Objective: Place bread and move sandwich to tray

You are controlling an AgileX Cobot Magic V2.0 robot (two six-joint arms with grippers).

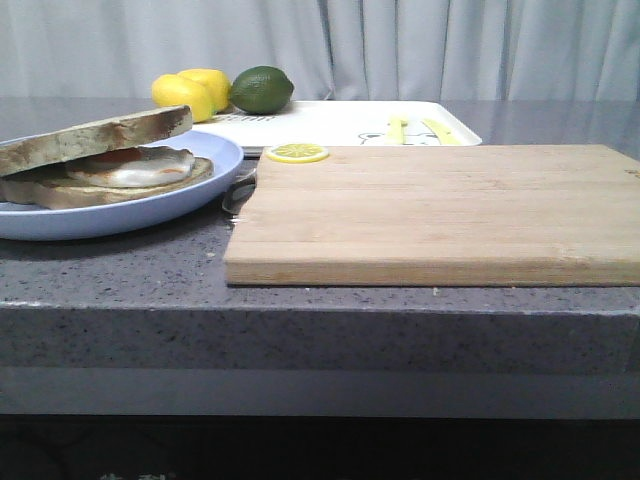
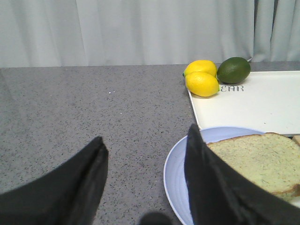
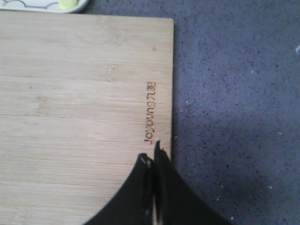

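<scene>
Sandwich [image 1: 100, 165] on blue plate [image 1: 120, 215] at frame left, nearer L gripper [image 2: 145, 154], fingers wide w/ one over plate rim; R gripper [image 3: 152, 161] pinched empty over board [image 1: 440, 215]; tray [image 1: 350, 125] behind

Pale blue plate [image 1: 120, 215]; tan, brown-crusted bread [image 1: 95, 137] over white egg [image 1: 140, 168]. Light wooden cutting board [image 1: 440, 210]. White tray [image 1: 340, 125], yellow marks. Yellow lemons [image 1: 190, 92], green lime [image 1: 262, 89] at eleven o'clock. Speckled grey counter [image 1: 300, 330].

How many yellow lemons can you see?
2 whole lemons, side by side at the tray's far left corner, next to the green lime. There is also one lemon slice on the cutting board's far left corner.
</scene>
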